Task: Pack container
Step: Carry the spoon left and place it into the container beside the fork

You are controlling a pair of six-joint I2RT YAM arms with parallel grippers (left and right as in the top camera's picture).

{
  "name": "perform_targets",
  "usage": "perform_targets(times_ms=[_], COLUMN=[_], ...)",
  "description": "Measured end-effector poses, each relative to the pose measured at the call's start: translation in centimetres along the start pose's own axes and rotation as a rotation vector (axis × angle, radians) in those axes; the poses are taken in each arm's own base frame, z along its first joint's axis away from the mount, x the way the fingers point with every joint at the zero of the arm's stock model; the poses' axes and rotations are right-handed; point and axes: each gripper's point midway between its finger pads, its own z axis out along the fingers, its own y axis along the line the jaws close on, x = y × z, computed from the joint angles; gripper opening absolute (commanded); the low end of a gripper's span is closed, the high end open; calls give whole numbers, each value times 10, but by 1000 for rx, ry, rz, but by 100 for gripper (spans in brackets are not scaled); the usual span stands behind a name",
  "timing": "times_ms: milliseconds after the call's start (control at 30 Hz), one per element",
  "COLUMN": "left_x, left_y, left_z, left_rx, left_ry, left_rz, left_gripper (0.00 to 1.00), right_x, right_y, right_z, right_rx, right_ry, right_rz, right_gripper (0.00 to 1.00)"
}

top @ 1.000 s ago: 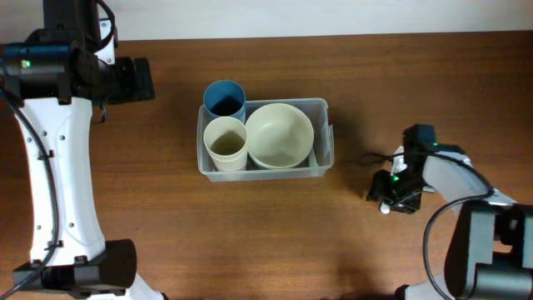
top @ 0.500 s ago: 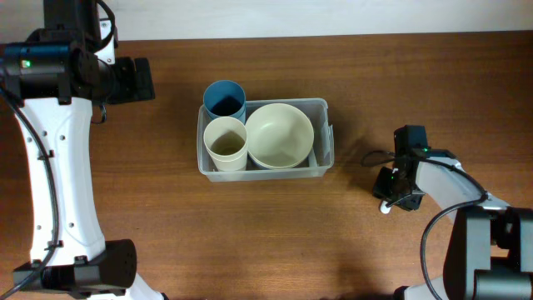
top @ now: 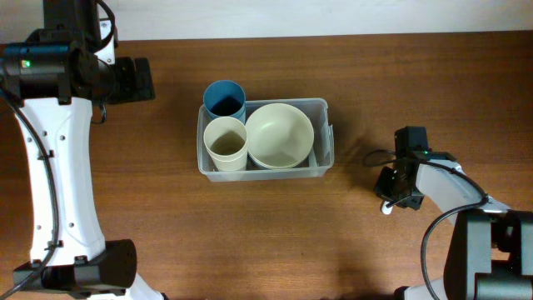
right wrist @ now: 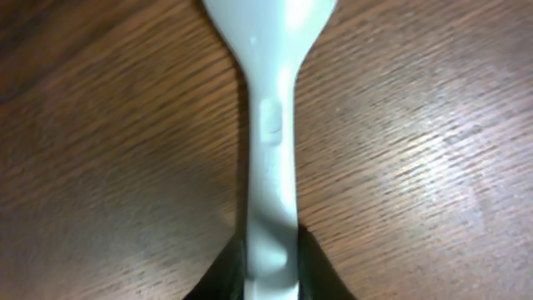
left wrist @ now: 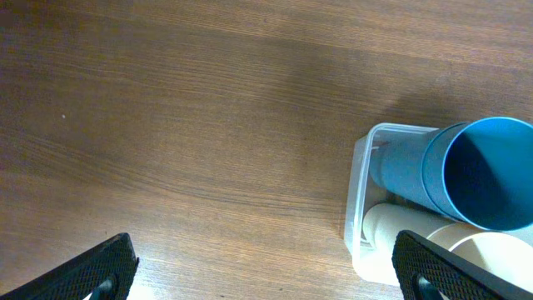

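The clear plastic container (top: 265,173) stands mid-table and holds a blue cup (top: 224,98), a cream cup (top: 226,142) and a cream bowl (top: 279,135). The left wrist view shows the container's corner (left wrist: 356,208) and the blue cup (left wrist: 483,171) at its right edge. My left gripper (top: 146,79) (left wrist: 266,268) is open and empty, to the left of the container. My right gripper (top: 398,190) (right wrist: 271,273) is right of the container, low over the table, shut on the handle of a white plastic spoon (right wrist: 271,125) whose tip (top: 386,207) shows beside it.
The wooden table (top: 250,242) ends at a pale strip along the back edge (top: 333,17). A black cable (top: 373,157) lies by the right arm.
My right arm has shifted slightly left and turned at the wrist, still over the spoon. The left arm and the container have not moved.
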Motion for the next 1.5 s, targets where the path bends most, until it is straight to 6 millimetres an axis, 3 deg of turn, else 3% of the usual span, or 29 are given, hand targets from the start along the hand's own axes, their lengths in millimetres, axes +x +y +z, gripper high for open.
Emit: perform_targets(times_ms=[533, 833, 1100, 1233, 1500], left_x=[0, 0, 0, 0, 0], left_y=[0, 0, 0, 0, 0], left_z=[0, 0, 0, 0, 0], left_rx=[0, 0, 0, 0, 0], left_ry=[0, 0, 0, 0, 0], left_rz=[0, 0, 0, 0, 0], left_gripper=[100, 100, 100, 100, 100], right_x=[3, -33, -58, -68, -60], right_y=[1, 19, 55, 82, 127], right_z=[-7, -49, -87, -117, -158], right_rx=[12, -34, -206, -348, -594], right_ry=[61, 13, -39, -72, -84], right_rz=[-10, -57, -182, -277, -433], right_gripper=[13, 13, 13, 13, 13])
